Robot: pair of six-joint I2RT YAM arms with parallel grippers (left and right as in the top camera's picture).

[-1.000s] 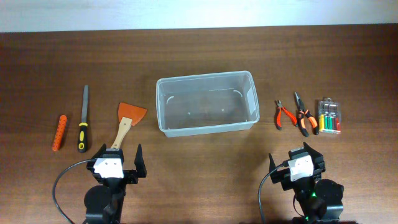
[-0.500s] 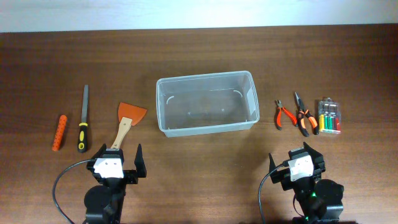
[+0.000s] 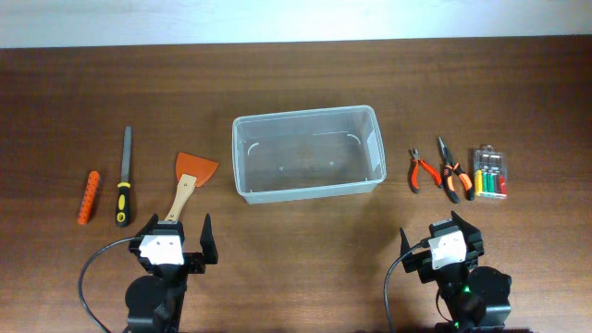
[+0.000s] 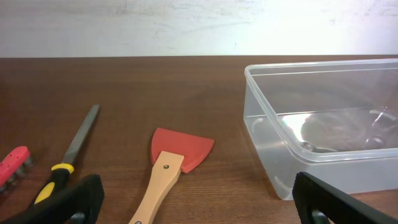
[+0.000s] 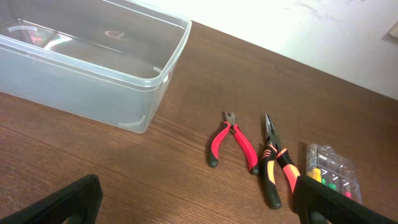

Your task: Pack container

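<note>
The clear plastic container (image 3: 308,154) stands empty at the table's centre; it also shows in the left wrist view (image 4: 329,118) and the right wrist view (image 5: 87,56). Left of it lie an orange scraper with a wooden handle (image 3: 188,183) (image 4: 171,165), a yellow-handled file (image 3: 124,176) (image 4: 71,152) and an orange brush. Right of it lie red pliers (image 3: 423,170) (image 5: 233,140), orange-black long-nose pliers (image 3: 450,168) (image 5: 273,162) and a small clear case of coloured bits (image 3: 490,173) (image 5: 329,171). My left gripper (image 3: 171,242) (image 4: 196,205) is open and empty near the front edge. My right gripper (image 3: 444,242) (image 5: 196,202) is open and empty.
The dark wooden table (image 3: 305,83) runs to a white wall at the back. The scraper's handle end lies just ahead of my left gripper.
</note>
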